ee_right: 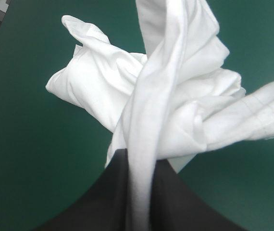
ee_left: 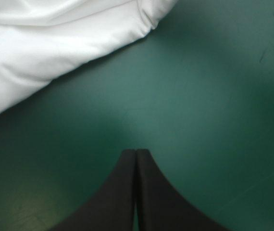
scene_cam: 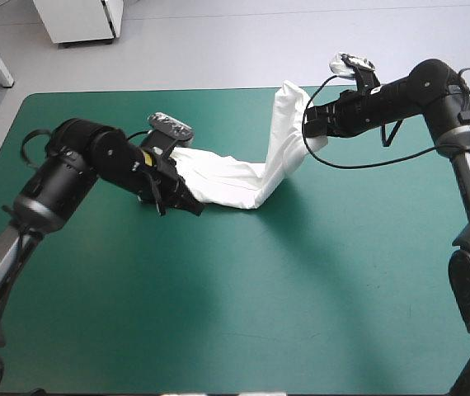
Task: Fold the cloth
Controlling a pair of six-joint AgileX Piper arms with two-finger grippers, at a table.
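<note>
The right end effector point(ee_right: 138, 161) is pinched tight on the soft white T-shirt point(scene_cam: 227, 183), holding one end up at the far right. The rest hangs wrinkly and lies long across the middle of the desk point(scene_cam: 218, 313). The left end effector point(ee_left: 136, 155) is closed and empty, just beside it, over the smooth teal-green cover point(ee_left: 214, 96).

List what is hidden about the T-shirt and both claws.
High view: tips of the right claw, behind the lifted T-shirt.
High view: the T-shirt's end, under the left claw.
Left wrist view: most of the T-shirt, past the edge.
Right wrist view: its shape, lost in folds.
</note>
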